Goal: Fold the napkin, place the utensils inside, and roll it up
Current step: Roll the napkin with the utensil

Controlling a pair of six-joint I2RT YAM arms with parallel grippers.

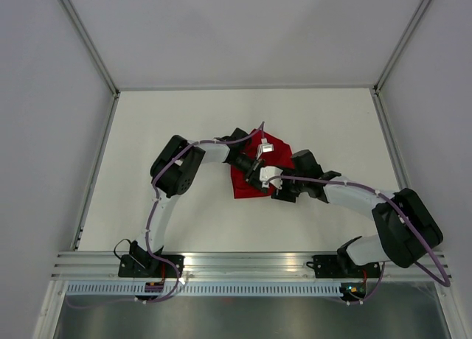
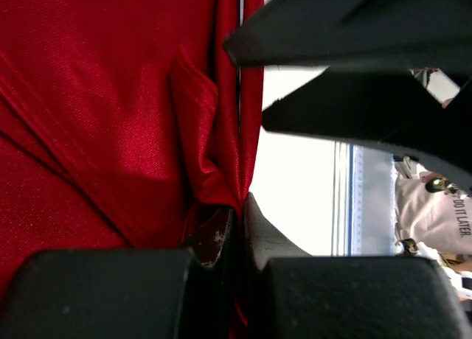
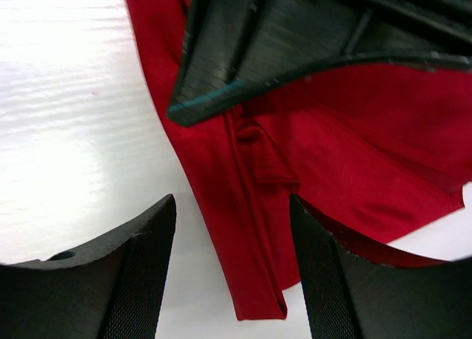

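Observation:
The red napkin (image 1: 242, 184) lies crumpled in the middle of the white table, partly hidden under both grippers. My left gripper (image 1: 258, 169) is shut on a raised fold of the napkin (image 2: 110, 118); in the left wrist view its fingertips (image 2: 240, 206) pinch the cloth between them. My right gripper (image 1: 276, 186) is open, and in the right wrist view (image 3: 232, 200) its fingers straddle a narrow folded edge of the napkin (image 3: 354, 147) just above the table. The left gripper's black finger (image 3: 295, 44) hangs right in front of it. No utensils are in view.
The white table (image 1: 147, 133) is bordered by grey walls and metal frame posts (image 1: 96, 155). An aluminium rail (image 1: 243, 261) runs along the near edge between the arm bases. The right gripper's black fingers (image 2: 369, 110) fill the upper right of the left wrist view.

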